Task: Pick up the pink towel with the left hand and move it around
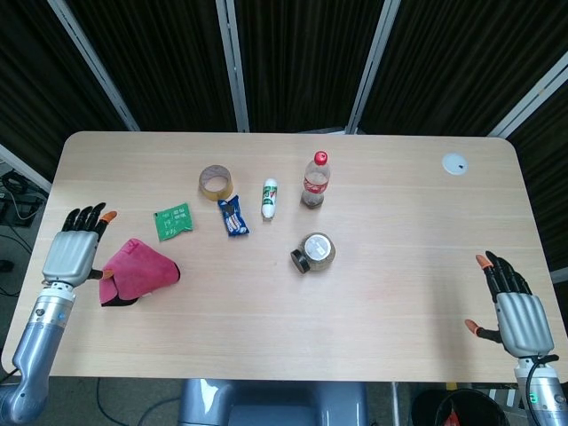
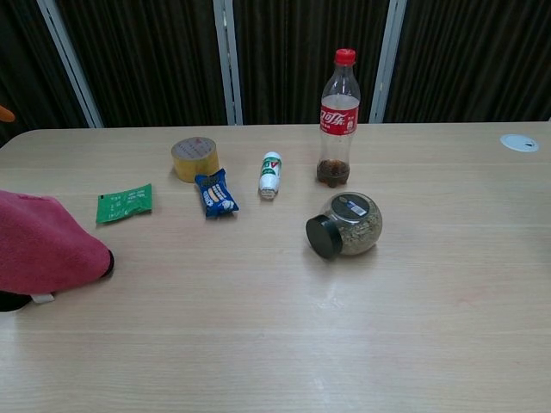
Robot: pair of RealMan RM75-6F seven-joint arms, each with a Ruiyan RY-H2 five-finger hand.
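The pink towel [image 1: 138,273] lies crumpled on the table near its left end, and it fills the left edge of the chest view as the pink towel [image 2: 43,249]. My left hand [image 1: 71,253] is just left of it, fingers stretched out and apart, holding nothing; its thumb lies close against the towel's left edge. In the chest view only one orange fingertip [image 2: 4,113] of that hand shows at the left border. My right hand [image 1: 515,311] hovers open at the table's front right corner, far from the towel.
A green packet [image 1: 174,221] lies just behind the towel. Further right are a tape roll [image 1: 216,182], a blue snack pack [image 1: 233,216], a small white bottle [image 1: 269,198], a cola bottle [image 1: 315,179] and a jar [image 1: 315,251] on its side. A white disc [image 1: 454,163] sits far right.
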